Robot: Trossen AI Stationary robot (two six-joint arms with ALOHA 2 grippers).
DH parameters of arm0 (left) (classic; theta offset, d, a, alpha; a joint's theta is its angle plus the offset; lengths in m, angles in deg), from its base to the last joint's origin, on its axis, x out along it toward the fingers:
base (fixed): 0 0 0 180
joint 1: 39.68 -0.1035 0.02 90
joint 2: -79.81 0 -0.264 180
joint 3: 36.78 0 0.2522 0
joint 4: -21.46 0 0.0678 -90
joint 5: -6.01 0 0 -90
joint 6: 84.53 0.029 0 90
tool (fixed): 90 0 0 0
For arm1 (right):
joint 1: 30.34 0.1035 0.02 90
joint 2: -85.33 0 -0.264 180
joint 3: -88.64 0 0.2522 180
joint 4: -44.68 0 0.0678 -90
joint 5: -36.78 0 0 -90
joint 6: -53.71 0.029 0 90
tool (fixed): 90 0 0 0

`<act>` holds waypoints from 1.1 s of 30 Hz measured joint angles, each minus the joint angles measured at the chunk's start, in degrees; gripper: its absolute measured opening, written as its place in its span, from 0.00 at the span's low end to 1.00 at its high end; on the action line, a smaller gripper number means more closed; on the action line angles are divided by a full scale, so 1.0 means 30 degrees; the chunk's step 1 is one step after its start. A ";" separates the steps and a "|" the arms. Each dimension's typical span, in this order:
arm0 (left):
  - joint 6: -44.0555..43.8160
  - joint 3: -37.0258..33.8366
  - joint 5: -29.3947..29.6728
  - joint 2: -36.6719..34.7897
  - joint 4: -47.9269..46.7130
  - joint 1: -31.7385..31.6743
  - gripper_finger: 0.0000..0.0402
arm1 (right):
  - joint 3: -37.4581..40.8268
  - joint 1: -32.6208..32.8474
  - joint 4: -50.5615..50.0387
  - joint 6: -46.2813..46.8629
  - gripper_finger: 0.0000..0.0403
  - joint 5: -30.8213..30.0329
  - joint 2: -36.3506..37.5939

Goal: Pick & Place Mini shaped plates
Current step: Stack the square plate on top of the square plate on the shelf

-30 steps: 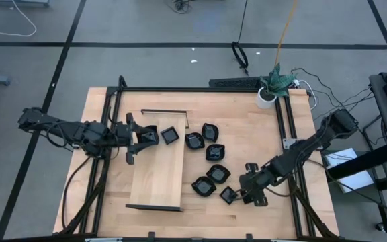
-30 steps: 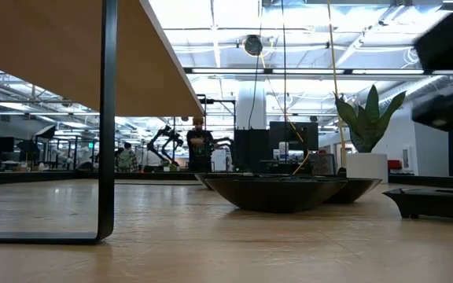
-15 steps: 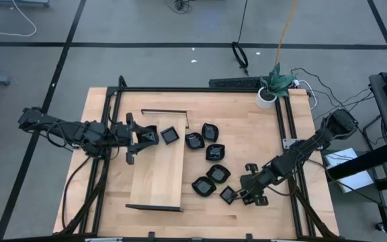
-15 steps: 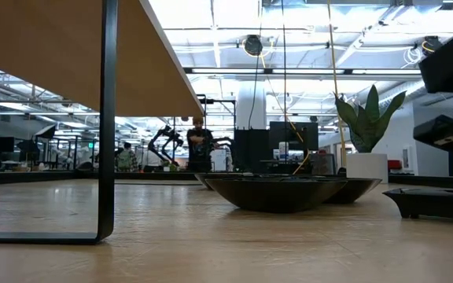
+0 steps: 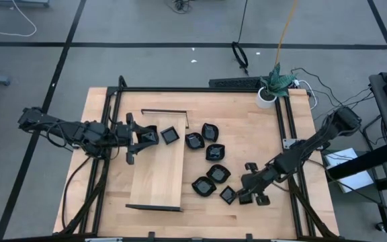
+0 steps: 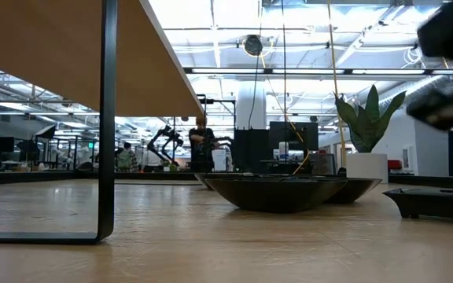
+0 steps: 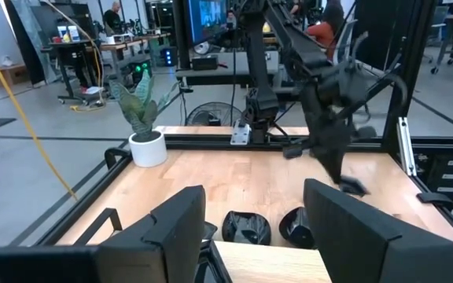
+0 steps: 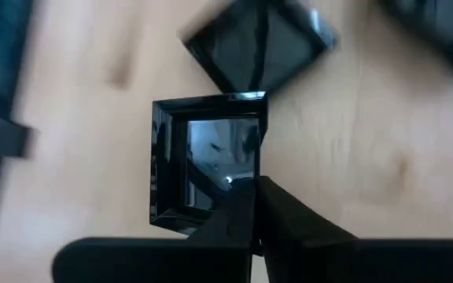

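Observation:
Several glossy black mini shaped plates [image 5: 210, 158] sit on the table right of the long wooden board [image 5: 156, 171]. One more square plate [image 5: 170, 135] rests on the board's far end. At the near right of the group, my right gripper [image 8: 252, 224] slants down and is shut on a small square plate [image 8: 207, 169]. My left gripper [image 7: 254, 236] hovers level and open above the board's far left end, just left of the plate on the board, with nothing between its fingers. My right gripper pinches the square plate's rim [image 8: 238, 189] at its far right side between the two fingers [image 8: 289, 224], which come slanting down from the table's right. The plate stays sharp against the blurred wood; whether its far edge is still on the table I cannot tell.
A potted plant [image 5: 271, 84] stands at the far right corner. Black frame rails [image 5: 284, 128] run along the table's far and right sides. Other plates [image 6: 278, 192] lie close to the held one. Bare wood lies near the front edge.
My right gripper has shut on the square plate's rim, tipped a little and started upward, blurring in the low view. The plate keeps nearly the same spot in the high view.

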 joint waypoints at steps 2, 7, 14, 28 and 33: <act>-0.0018 0.0000 0.0000 0.0020 -0.0022 -0.0004 0.55 | -0.0326 0.0134 -0.0214 -0.0462 0.00 -0.0816 0.0920; -0.0109 0.0012 0.0012 0.0464 0.0037 -0.0017 0.55 | -0.0603 0.0583 0.1225 -0.4934 0.00 -0.4535 0.3329; -0.0507 0.0015 0.0007 0.2273 0.0626 -0.0022 0.55 | 0.1653 -0.0693 1.4882 -1.7518 0.00 -0.9964 0.3396; 0.4003 0.0015 0.0609 0.8635 1.2134 -0.0530 0.55 | 0.1365 -0.8140 3.5385 -2.4947 0.00 -0.9409 -0.3777; 0.5832 0.0210 0.0380 1.1160 1.5819 -0.0877 0.55 | -0.0822 -0.8634 3.5192 -2.6634 0.00 -0.9363 -0.5697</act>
